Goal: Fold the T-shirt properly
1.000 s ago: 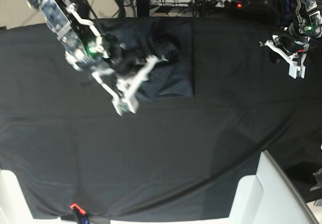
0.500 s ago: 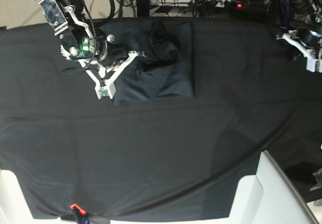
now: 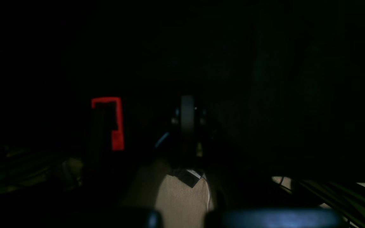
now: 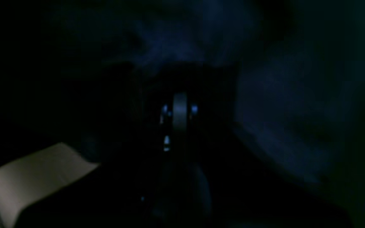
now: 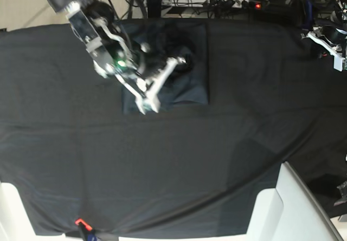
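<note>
1. Your T-shirt (image 5: 184, 84) lies folded into a rough rectangle on the far-middle part of the black table cloth (image 5: 162, 170); it still has a bunched, rumpled lump at its upper centre.
2. Your right gripper (image 5: 181, 62) now reaches over the shirt from the base view's left, tip at that bunched lump. Half a second ago it was further left, still over the shirt's left edge; a second ago it was over the shirt's lower left part.
3. Right jaws are pressed together. Whether they pinch any fabric you cannot tell; both the base and wrist views are too dark there.
4. The right wrist view shows only blurred dark blue-grey cloth (image 4: 280, 120) ahead of the fingers.
5. Your left gripper (image 5: 331, 49) sits at the far right edge of the base view, well apart from the shirt, about where it was half a second ago; a second ago it was lower and further in.
6. Left jaws are pressed together, holding nothing.
7. The shirt outline looks roughly unchanged.
</note>
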